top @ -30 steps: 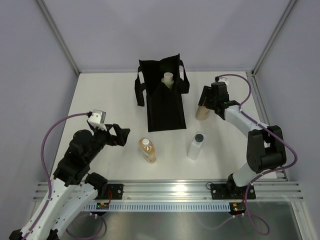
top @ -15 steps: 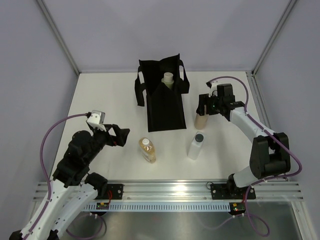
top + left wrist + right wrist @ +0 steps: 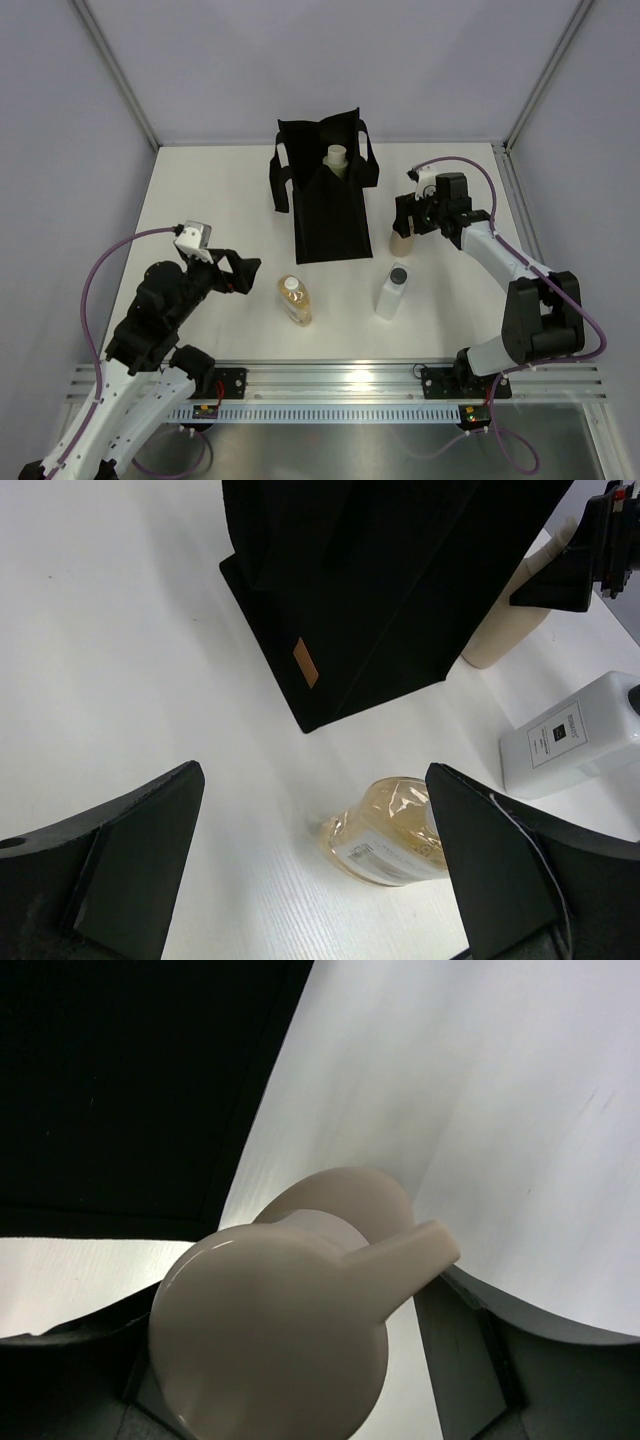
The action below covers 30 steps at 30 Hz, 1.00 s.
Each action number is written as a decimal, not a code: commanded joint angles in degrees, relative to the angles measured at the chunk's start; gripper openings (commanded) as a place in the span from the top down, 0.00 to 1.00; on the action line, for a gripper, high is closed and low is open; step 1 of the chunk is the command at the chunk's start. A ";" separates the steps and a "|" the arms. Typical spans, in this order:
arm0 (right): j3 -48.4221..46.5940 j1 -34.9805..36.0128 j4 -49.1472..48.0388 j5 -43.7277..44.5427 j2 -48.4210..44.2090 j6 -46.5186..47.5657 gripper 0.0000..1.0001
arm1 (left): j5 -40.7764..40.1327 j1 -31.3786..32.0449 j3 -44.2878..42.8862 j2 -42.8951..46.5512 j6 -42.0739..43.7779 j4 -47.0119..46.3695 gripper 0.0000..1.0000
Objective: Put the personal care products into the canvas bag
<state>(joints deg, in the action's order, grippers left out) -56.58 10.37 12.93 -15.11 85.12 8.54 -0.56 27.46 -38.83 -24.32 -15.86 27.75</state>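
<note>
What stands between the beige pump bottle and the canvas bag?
Nothing visible. Only bare table separates the beige pump bottle from the canvas bag's right edge; the clear bottle stands nearer the arms, off that line.

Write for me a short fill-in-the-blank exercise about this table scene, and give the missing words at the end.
1. The right gripper is open around the ____ pump bottle.
2. The clear bottle has a ____ cap.
3. The left gripper is ____, with the amber bottle in front of it.
4. The canvas bag has ____ loop handles.

Missing words: beige; black; open; two.
</note>
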 commanded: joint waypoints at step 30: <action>-16.97 -0.26 11.50 -6.06 -13.05 6.32 1.00 | 1.70 -0.13 0.77 0.67 0.56 -2.70 0.01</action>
<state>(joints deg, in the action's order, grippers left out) -63.70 10.33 29.08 -16.62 76.55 12.56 -0.01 27.46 -38.09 -23.51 -15.86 27.35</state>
